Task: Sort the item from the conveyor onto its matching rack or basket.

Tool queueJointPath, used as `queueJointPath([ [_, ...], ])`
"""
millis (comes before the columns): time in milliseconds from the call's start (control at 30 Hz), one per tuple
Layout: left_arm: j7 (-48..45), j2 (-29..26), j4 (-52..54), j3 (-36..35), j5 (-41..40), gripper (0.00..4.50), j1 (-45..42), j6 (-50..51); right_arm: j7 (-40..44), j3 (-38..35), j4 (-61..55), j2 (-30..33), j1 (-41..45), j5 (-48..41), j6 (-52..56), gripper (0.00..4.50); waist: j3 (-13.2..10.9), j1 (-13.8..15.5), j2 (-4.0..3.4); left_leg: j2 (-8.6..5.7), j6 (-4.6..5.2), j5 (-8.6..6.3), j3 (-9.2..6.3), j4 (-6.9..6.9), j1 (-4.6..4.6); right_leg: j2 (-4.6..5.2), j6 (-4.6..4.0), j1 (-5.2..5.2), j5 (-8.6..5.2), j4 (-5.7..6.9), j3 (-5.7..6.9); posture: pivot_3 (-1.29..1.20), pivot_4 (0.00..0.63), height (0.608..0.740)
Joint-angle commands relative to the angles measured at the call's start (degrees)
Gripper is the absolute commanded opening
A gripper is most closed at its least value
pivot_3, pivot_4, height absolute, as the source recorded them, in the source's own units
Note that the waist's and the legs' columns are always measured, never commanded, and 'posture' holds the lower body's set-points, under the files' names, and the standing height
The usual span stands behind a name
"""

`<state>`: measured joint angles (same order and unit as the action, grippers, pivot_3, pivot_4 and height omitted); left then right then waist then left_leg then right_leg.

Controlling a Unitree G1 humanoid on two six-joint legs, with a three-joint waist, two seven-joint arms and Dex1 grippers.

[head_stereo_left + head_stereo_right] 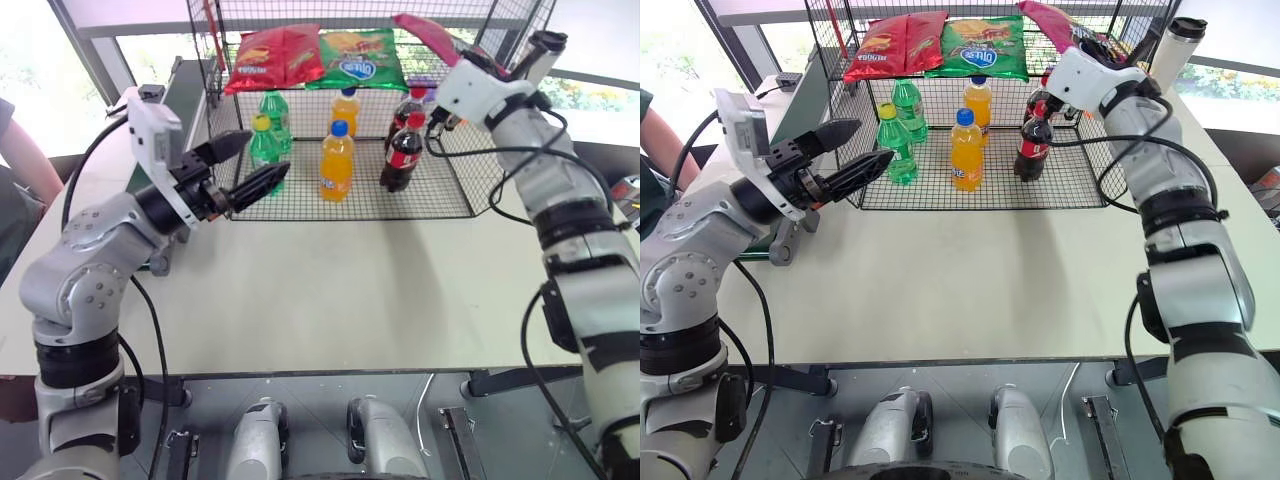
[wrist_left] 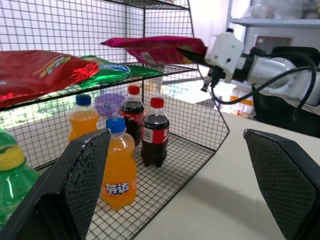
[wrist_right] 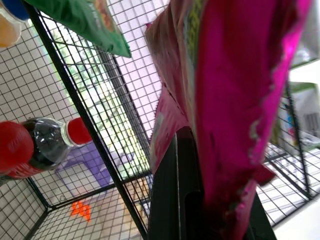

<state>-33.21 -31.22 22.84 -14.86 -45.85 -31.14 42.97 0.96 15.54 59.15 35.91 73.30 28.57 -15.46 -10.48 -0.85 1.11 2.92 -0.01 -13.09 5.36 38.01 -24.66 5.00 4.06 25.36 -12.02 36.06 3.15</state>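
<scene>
Right fingers point(image 2: 187, 51) clamped on pink chip bag point(image 2: 150, 46), long axis level, poised over rack point(image 1: 420, 195) upper tier; left fingers point(image 1: 235, 170) wide apart, empty.

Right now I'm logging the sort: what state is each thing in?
Pink chip bag: pinched in the right gripper, over the rack's top tier.
Left gripper: open, empty.
Red chip bag: flat on top tier.
Green chip bag: flat on top tier.
Bottles: upright, capped, on bottom tier.
</scene>
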Motion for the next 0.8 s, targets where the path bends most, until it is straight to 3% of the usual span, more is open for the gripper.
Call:
queueJointPath([
  [33, 0.92, 0.18, 2.57, -0.72, -0.78, 4.45, 0.52, -1.68, -1.30, -1.07, 6.10, -1.30, 5.97, -0.43, 1.65, 0.00, 0.00, -0.20, 0.00, 0.00, 0.00, 0.00, 0.01, 0.00, 0.00, 0.01, 0.00, 0.00, 0.00, -0.01, 0.00, 0.00, 0.150, 0.740],
  [267, 2.08, 0.42, 2.98, -0.47, -0.97, 4.45, 1.90, -2.42, 0.03, -1.37, 12.36, -3.40, 9.87, -1.29, 3.75, 0.00, 0.00, -0.30, -0.01, 0.00, 0.00, 0.00, -0.02, -0.01, 0.01, 0.01, -0.02, -0.01, 0.00, 0.03, 0.02, 0.00, 0.150, 0.740],
  [367, 2.17, 0.49, 2.79, -0.11, -0.82, 4.50, 2.17, -2.83, 2.78, -4.19, 13.05, -4.40, 10.38, -4.84, 3.43, 0.80, 0.00, -0.35, -0.01, 0.00, 0.00, 0.00, -0.01, -0.01, 0.02, 0.00, 0.01, -0.01, 0.02, 0.03, 0.02, 0.00, 0.150, 0.740],
  [600, 2.36, 0.60, 2.09, 0.18, -0.59, 4.50, 2.72, -3.54, 8.15, -9.23, 12.58, -4.24, 11.29, -10.64, 3.57, 4.26, -0.01, -0.36, -0.03, 0.01, -0.01, 0.00, -0.01, -0.02, 0.02, 0.00, 0.12, 0.00, 0.07, 0.03, 0.02, 0.00, 0.150, 0.740],
  [800, 2.46, 0.82, 1.66, 0.47, -0.46, 4.50, 3.01, -3.72, 19.04, -12.92, 10.91, -3.94, 11.13, -16.01, 3.15, 4.39, -0.02, -0.35, -0.03, 0.01, 0.00, 0.00, -0.01, -0.02, 0.02, 0.00, 0.11, 0.00, 0.07, 0.03, 0.02, 0.00, 0.150, 0.740],
])
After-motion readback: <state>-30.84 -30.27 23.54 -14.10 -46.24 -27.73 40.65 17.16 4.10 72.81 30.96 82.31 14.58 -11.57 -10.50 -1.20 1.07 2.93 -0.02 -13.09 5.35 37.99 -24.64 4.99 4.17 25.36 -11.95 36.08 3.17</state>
